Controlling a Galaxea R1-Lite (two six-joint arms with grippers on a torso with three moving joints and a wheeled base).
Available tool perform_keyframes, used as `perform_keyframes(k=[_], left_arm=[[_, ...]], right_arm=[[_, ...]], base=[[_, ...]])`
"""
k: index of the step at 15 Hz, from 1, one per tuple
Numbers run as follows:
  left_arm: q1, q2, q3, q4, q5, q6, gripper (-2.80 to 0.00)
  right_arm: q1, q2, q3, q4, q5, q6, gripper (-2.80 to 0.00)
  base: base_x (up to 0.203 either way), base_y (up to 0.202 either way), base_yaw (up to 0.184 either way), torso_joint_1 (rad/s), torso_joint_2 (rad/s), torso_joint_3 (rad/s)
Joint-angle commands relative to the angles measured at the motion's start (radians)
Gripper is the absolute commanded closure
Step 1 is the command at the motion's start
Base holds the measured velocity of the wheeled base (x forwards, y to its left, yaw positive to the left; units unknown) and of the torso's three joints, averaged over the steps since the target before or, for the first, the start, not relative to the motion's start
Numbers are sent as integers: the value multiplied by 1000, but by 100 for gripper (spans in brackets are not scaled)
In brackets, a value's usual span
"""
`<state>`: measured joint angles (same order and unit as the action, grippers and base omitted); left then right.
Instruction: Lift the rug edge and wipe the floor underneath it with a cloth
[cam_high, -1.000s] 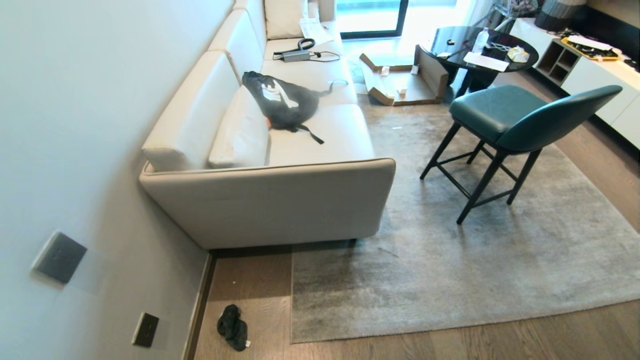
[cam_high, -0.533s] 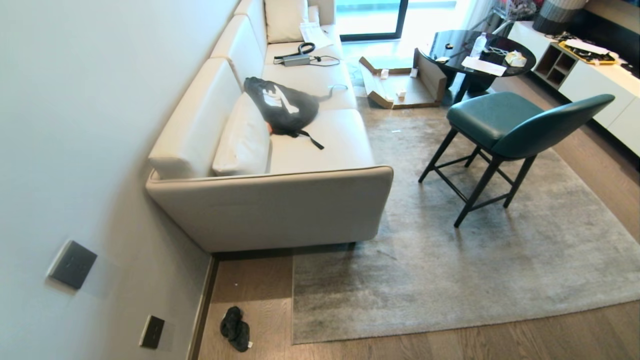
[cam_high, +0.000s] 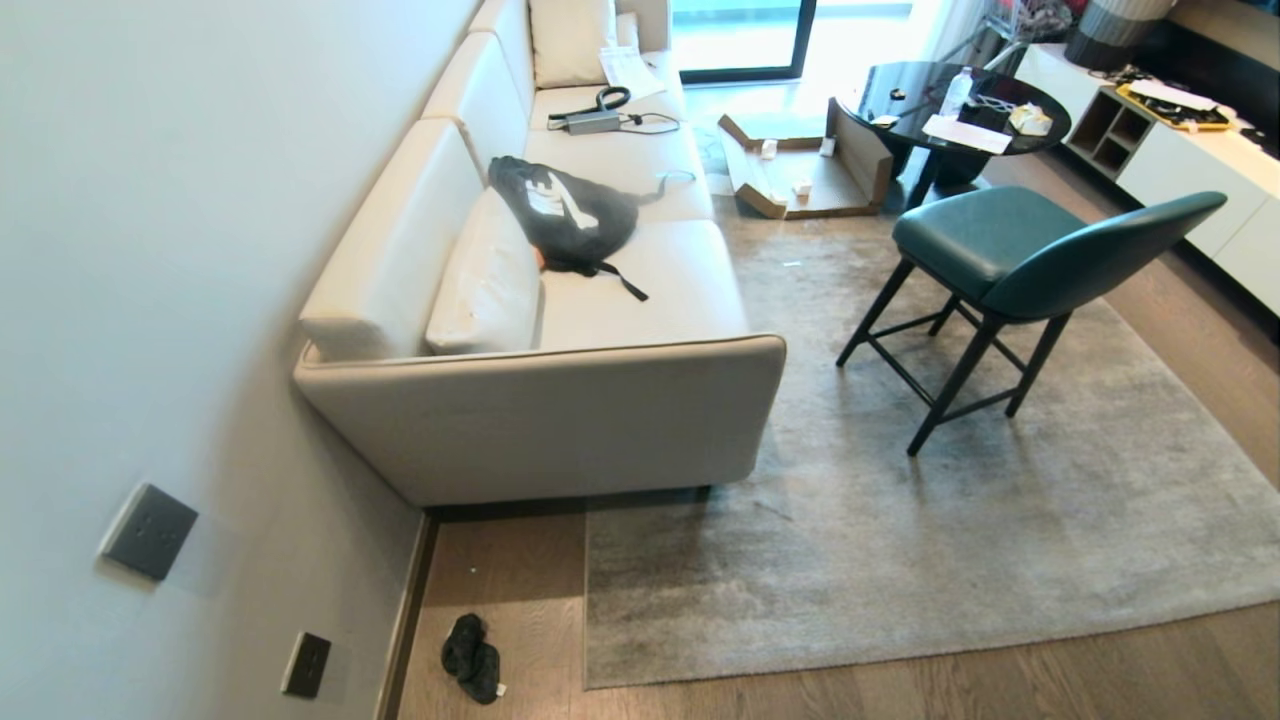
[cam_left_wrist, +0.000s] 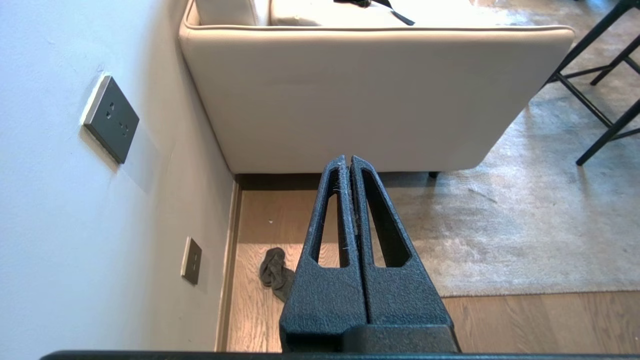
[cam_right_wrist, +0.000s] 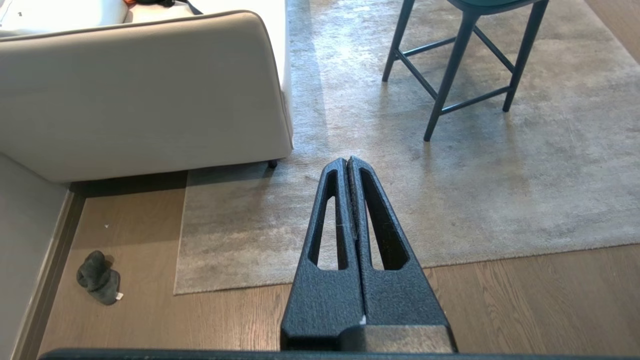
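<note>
- The left hand (cam_left_wrist: 349, 161) has its fingers pressed together on nothing, held well above the floor (cam_high: 1050, 680); the right hand (cam_right_wrist: 347, 162) is likewise pressed together and empty; neither shows in the head view.
- The cloth (cam_high: 471, 657) lies crumpled on bare planks near the skirting, apart from the rug; it looks soft, light and limp, so I judge a pinch on its raised middle fold will gather it.
- The rug edge (cam_high: 587, 640) lies flat, its near corner just beside the cloth; the short pile looks thin and floppy yet wide, probably weighty; taking the corner (cam_right_wrist: 176, 290) seems best, since the sofa (cam_high: 540, 420) and chair (cam_high: 1010, 260) pin the rest.
</note>
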<state>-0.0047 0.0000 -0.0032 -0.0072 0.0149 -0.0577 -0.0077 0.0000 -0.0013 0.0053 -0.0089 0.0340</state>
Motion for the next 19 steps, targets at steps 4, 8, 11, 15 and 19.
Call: perform_keyframes(k=[4,8,11,15,19], left_arm=[[0,0,0,0,0,-1,0],[0,0,0,0,0,-1,0],[0,0,0,0,0,-1,0],[0,0,0,0,0,-1,0],[0,0,0,0,2,-1,0]], right_arm=[[0,1,0,0,0,0,0],[0,0,0,0,0,0,0],[0,2,0,0,-12,19,0],[0,1,0,-2,-29,49,0],[0,2,0,-2,-30,49,0]], base=[[0,0,0,0,0,0],[0,0,0,0,0,0],[0,0,0,0,0,0],[0,0,0,0,0,0],[0,0,0,0,0,0]])
